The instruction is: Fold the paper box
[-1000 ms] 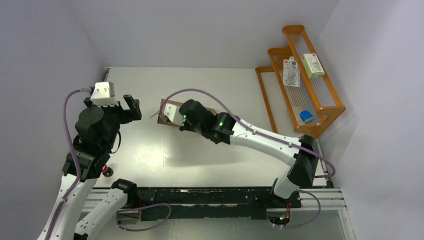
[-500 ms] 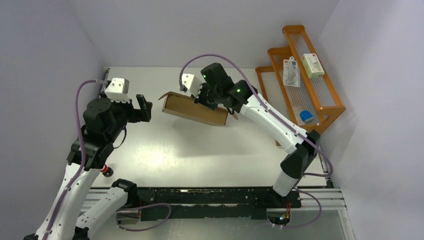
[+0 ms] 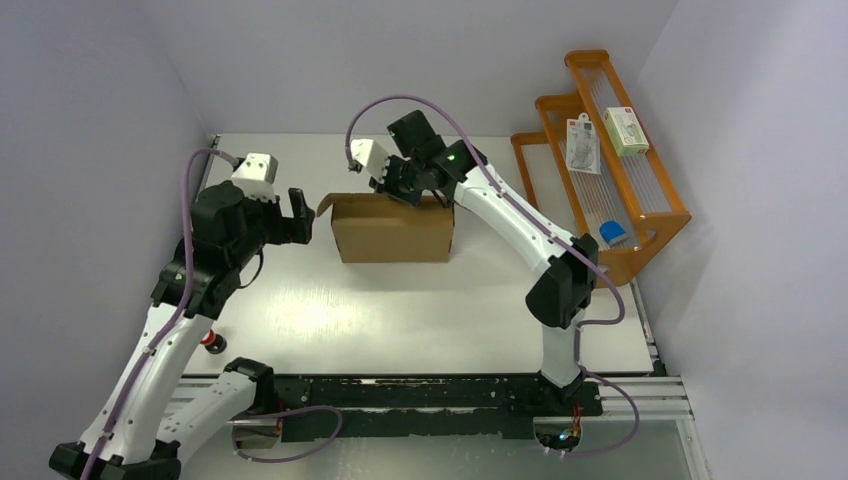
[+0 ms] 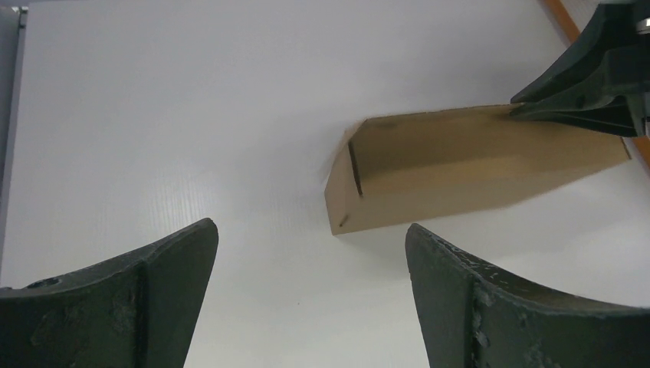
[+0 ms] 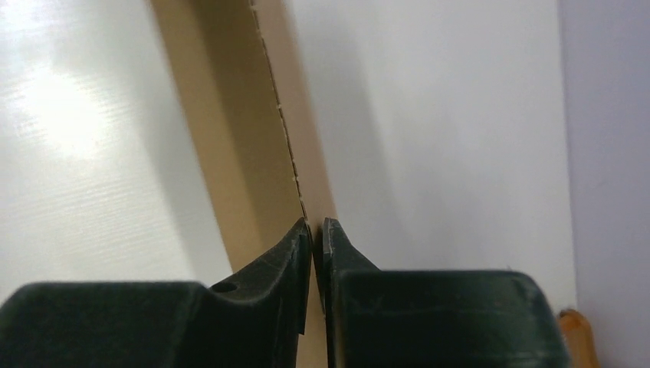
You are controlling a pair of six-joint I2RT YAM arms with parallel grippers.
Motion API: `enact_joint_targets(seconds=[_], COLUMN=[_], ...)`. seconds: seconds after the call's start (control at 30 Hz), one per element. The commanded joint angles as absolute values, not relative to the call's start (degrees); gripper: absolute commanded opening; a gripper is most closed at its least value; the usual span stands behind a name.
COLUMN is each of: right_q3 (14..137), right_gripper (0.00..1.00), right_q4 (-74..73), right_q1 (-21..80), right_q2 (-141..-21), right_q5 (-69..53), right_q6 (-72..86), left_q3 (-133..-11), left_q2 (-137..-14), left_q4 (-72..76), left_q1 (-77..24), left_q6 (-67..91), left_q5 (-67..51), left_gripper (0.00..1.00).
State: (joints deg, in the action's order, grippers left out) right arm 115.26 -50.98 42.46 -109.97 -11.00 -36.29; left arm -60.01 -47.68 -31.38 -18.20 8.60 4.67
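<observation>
The paper box (image 3: 392,228) is a folded brown cardboard mailer held in the air above the middle of the table. My right gripper (image 3: 412,193) reaches down onto its top back edge. In the right wrist view the jaws (image 5: 316,230) are pinched on a thin cardboard wall (image 5: 260,153) with a perforated seam. My left gripper (image 3: 300,215) hangs open just left of the box, apart from it. In the left wrist view its wide-spread fingers (image 4: 310,253) frame bare table, and the box's end (image 4: 460,165) lies ahead to the right.
An orange wire-fronted rack (image 3: 610,150) stands at the back right and holds small white packages (image 3: 583,145) and a blue item (image 3: 612,233). Grey walls close in the table on three sides. A red knob (image 3: 210,343) sits by the left arm's base.
My right arm has swung back, turning the box in the air. The left gripper has moved right, toward the box's left end.
</observation>
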Motion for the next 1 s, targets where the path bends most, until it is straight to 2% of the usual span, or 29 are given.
enact_joint_targets(seconds=[0.0, 0.3, 0.5, 0.67, 0.77, 0.97], right_q3=[116.83, 115.13, 108.54, 98.6, 90.84, 80.13], right_gripper=[0.16, 0.36, 0.52, 0.63, 0.65, 0.62], right_q4=[-56.83, -51.67, -44.58, -37.44, -33.07, -32.15], right_q1=[42.1, 42.06, 42.14, 42.18, 42.08, 42.06], right_q2=[-113.6, -110.23, -102.94, -93.69, -86.45, -75.04], right_q5=[-11.17, -7.58, -2.64, 6.52, 11.22, 14.73], right_q6=[-35.7, -31.68, -25.77, -16.75, -10.98, -2.63], left_q3=[-57.94, -56.19, -56.89, -58.62, -60.59, -65.08], left_q2=[-48.65, -52.16, -53.45, -57.2, -60.67, -64.7], left_q4=[-31.48, -29.47, -27.87, -25.55, -25.53, -26.44], left_q1=[-17.84, -17.84, -17.84, -17.72, -16.58, -14.62], left_q6=[8.68, 9.61, 8.5, 6.98, 5.76, 3.41], left_q5=[4.41, 2.96, 4.1, 4.03, 2.41, -3.43], left_gripper=[0.97, 0.96, 0.97, 0.97, 0.97, 0.95])
